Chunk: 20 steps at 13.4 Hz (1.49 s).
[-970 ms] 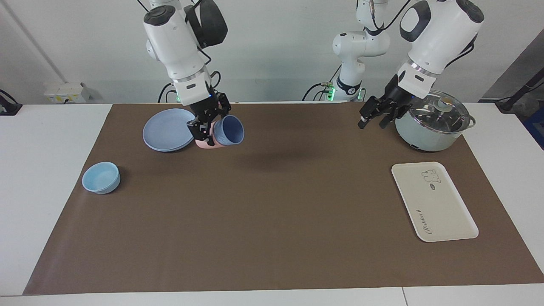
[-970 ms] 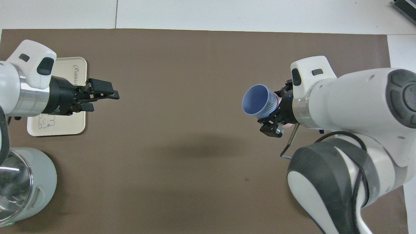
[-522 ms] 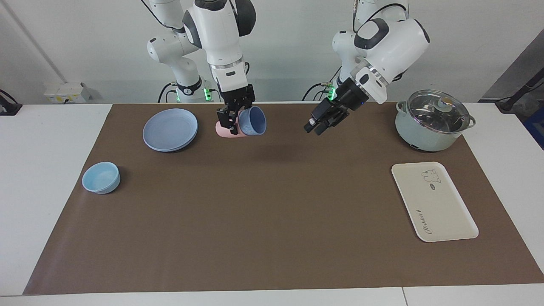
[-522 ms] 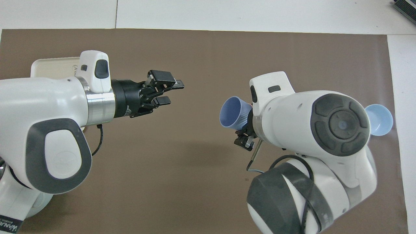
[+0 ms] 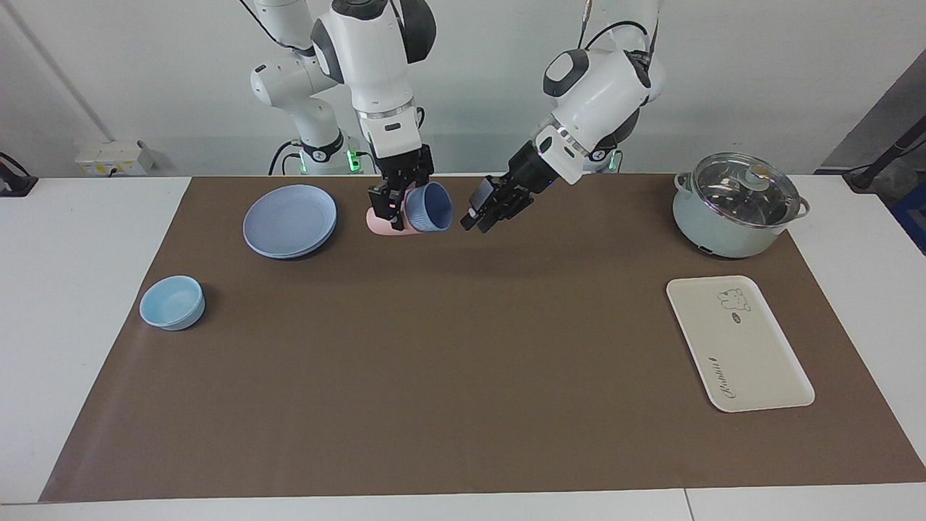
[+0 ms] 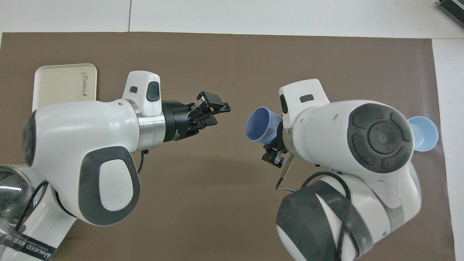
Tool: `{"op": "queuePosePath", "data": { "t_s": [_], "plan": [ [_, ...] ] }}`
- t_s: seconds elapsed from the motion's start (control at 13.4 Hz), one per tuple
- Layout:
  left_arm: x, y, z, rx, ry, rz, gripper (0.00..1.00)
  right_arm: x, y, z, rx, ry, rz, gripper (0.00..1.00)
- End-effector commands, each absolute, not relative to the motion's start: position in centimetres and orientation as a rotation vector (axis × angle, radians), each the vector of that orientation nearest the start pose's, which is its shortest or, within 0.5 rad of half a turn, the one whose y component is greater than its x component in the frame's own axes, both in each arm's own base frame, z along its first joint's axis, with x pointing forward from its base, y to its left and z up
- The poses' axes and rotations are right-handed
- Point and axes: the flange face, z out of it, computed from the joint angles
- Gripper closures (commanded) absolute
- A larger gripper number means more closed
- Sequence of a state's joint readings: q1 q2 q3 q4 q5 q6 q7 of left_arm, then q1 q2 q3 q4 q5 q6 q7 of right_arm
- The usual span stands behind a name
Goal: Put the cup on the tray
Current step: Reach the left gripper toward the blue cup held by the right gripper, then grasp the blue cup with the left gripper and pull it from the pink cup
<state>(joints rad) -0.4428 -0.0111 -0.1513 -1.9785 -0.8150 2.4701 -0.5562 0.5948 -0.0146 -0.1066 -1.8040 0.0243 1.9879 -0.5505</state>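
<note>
Right gripper (image 5: 394,205): raised over the brown mat (image 5: 463,376) at the robots' edge of the bench (image 5: 87,253), fingers closed on the cup (image 5: 429,207)
Cup: periwinkle-blue tumbler held in the air on its side, open mouth turned toward the left gripper (image 5: 483,212); in the overhead view its ribbed outer wall (image 6: 270,132) shows next to the right arm's wrist
Left gripper: up in the air over the mat, just beside the cup's mouth but apart from it, pointed at it; its two fingers stand partly apart with a gap between them and nothing in them
Pink tumbler (image 5: 379,221): held in the air in the right gripper together with the cup, partly hidden by the gripper and the cup
Tray (image 5: 738,344): cream rectangle with a bear drawing and script lettering, lying flat on the mat toward the left arm's end, farther from the robots than the pot (image 5: 738,206), well apart from the cup, nothing on it
Pot: pale green with a glass lid, on the mat close to the robots' edge at the left arm's end
Blue plate (image 5: 289,221): on the mat, toward the right arm's end
Light-blue bowl (image 5: 172,302): near the mat's edge at the right arm's end, farther from the robots than the plate
</note>
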Motion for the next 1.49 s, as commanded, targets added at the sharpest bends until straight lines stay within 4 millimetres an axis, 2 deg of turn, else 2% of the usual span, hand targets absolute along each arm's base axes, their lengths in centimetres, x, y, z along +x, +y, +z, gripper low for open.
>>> {"op": "queuePosePath", "data": {
  "t_s": [0.0,0.22,0.45,0.52,0.6,0.97,1.04,1.12,1.19,1.42],
  "plan": [
    [49.1,-33.4,52.7,2.229,0.618,0.086,0.46,51.4,27.1,56.5,-2.735,-1.521,-0.315,1.00],
    [47.9,-35.2,52.3,2.244,0.582,0.057,0.50,51.4,27.1,56.3,-2.735,-1.521,-0.315,1.00],
    [46.7,-36.7,52.3,2.252,0.554,0.030,0.66,51.4,27.1,56.3,-2.734,-1.520,-0.315,1.00],
    [46.3,-37.0,52.2,2.258,0.546,0.014,0.79,51.4,27.0,56.3,-2.735,-1.521,-0.315,1.00],
    [46.4,-37.0,52.3,2.263,0.540,0.001,1.00,51.4,27.0,56.3,-2.735,-1.521,-0.318,1.00],
    [47.8,-36.0,53.3,2.269,0.527,0.000,1.00,51.4,27.0,56.2,-2.735,-1.518,-0.315,1.00],
    [48.9,-34.9,53.9,2.266,0.540,0.012,1.00,51.3,27.0,56.2,-2.735,-1.518,-0.313,1.00],
    [49.4,-35.0,54.2,2.292,0.518,-0.007,1.00,51.3,27.0,56.2,-2.735,-1.518,-0.313,1.00],
    [50.4,-34.2,55.3,2.309,0.500,-0.016,1.00,51.3,27.0,56.2,-2.735,-1.518,-0.313,1.00],
    [54.3,-28.6,58.5,2.374,0.501,0.047,1.00,51.4,27.0,56.2,-2.736,-1.516,-0.313,1.00]
  ]
}}
